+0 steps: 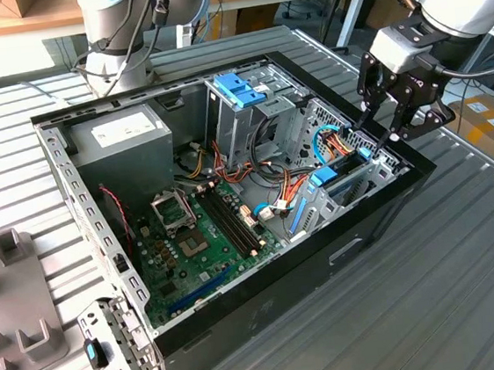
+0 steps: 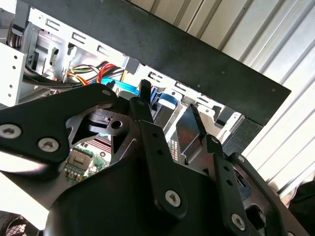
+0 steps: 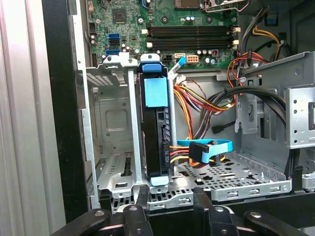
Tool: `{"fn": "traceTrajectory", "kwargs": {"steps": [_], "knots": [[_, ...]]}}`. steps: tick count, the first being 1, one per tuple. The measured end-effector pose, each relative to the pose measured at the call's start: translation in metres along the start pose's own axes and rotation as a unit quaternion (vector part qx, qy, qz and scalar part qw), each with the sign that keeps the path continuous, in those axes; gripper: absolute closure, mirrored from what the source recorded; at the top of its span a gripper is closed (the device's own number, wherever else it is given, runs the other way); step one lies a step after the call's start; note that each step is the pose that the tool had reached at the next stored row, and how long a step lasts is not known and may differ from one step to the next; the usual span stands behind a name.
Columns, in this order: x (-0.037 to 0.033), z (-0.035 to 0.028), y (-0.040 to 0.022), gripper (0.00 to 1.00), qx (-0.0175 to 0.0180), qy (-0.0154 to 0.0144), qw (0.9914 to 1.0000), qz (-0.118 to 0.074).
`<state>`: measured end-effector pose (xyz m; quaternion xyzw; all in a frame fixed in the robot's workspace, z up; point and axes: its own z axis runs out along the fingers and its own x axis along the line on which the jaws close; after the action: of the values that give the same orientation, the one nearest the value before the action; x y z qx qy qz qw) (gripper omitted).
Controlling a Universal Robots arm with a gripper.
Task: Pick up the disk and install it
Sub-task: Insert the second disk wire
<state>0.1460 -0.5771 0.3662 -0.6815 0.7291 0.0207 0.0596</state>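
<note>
The disk (image 3: 153,130) stands on edge in a slot of the metal drive cage (image 3: 110,123), with blue rails at both ends and a blue tab on its side. In the exterior view the disk (image 1: 328,177) sits in the cage at the case's right end. My gripper (image 1: 380,132) hovers just above and beyond that corner, fingers pointing down. It is open, and nothing lies between the fingers (image 3: 141,199). In the second wrist view the gripper (image 2: 167,110) frames the disk's blue rail (image 2: 166,100) between its two black fingers.
The open black computer case (image 1: 383,215) lies on a ribbed metal table. Inside are a grey power-supply box (image 1: 126,131), a motherboard (image 1: 199,234), a drive cage with a blue handle (image 1: 239,89) and loose cables (image 3: 206,147). A grey fixture (image 1: 11,298) sits at the exterior view's left.
</note>
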Motion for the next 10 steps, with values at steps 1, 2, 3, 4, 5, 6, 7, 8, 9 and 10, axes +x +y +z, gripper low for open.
{"fn": "traceTrajectory", "kwargs": {"steps": [1, 2, 3, 4, 5, 6, 7, 8, 9, 10], "knots": [[0.0, 0.0, 0.0, 0.52, 0.0, 0.0, 1.0, 0.0], [-0.0001, 0.0, 0.0, 0.52, 0.0, 0.0, 1.0, 0.0], [-0.0001, 0.0, 0.0, 0.52, 0.0, 0.0, 1.0, 0.0], [-0.0001, 0.0, 0.0003, 0.52, 0.0, 0.0, 1.0, 0.0], [-0.0001, -0.0001, 0.0008, 0.52, 0.0, 0.0, 1.0, 0.0], [-0.0002, 0.0, 0.001, 0.52, 0.0, 0.0, 1.0, 0.0], [-0.0002, -0.0001, 0.0012, 0.52, 0.0, 0.0001, 1.0, 0.0], [-0.0002, -0.0001, 0.0016, 0.52, 0.0, 0.0001, 1.0, 0.0], [-0.0002, -0.0001, 0.0018, 0.52, 0.0, 0.0, 1.0, 0.0], [-0.0002, -0.0001, 0.002, 0.52, 0.0, 0.0001, 1.0, 0.0]]}}
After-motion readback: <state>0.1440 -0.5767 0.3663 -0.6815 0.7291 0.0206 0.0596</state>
